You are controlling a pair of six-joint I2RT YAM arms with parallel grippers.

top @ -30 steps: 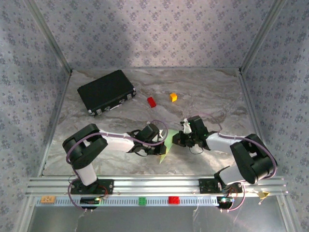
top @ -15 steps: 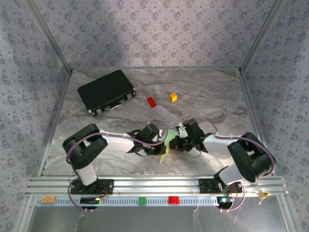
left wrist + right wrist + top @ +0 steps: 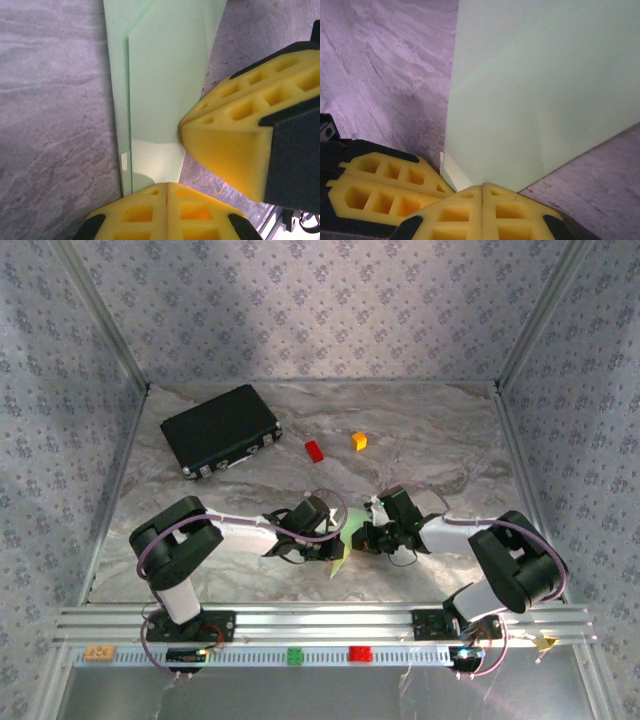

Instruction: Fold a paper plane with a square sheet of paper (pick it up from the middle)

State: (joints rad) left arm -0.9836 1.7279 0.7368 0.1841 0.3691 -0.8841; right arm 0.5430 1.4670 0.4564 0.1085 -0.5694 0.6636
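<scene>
The square sheet of paper (image 3: 343, 536) is pale green and lies on the marble table, folded into long narrow layers like a slim paper plane (image 3: 165, 75). My left gripper (image 3: 167, 185) is shut, with its yellow tips resting on the near end of the folded paper. My right gripper (image 3: 482, 186) is also shut, its tips set on the paper's edge (image 3: 545, 90). The two grippers meet tip to tip over the paper, left gripper (image 3: 333, 543) and right gripper (image 3: 361, 537). The right fingers (image 3: 235, 150) show beside the paper in the left wrist view.
A black case (image 3: 220, 428) lies at the back left. A red block (image 3: 314, 450) and an orange block (image 3: 359, 440) sit behind the arms. A green block (image 3: 295, 656) and a red block (image 3: 359, 653) sit on the front rail. Patterned walls close three sides.
My right gripper has moved slightly toward the front over the paper, up against the left gripper. The left arm and the paper have stayed put.
</scene>
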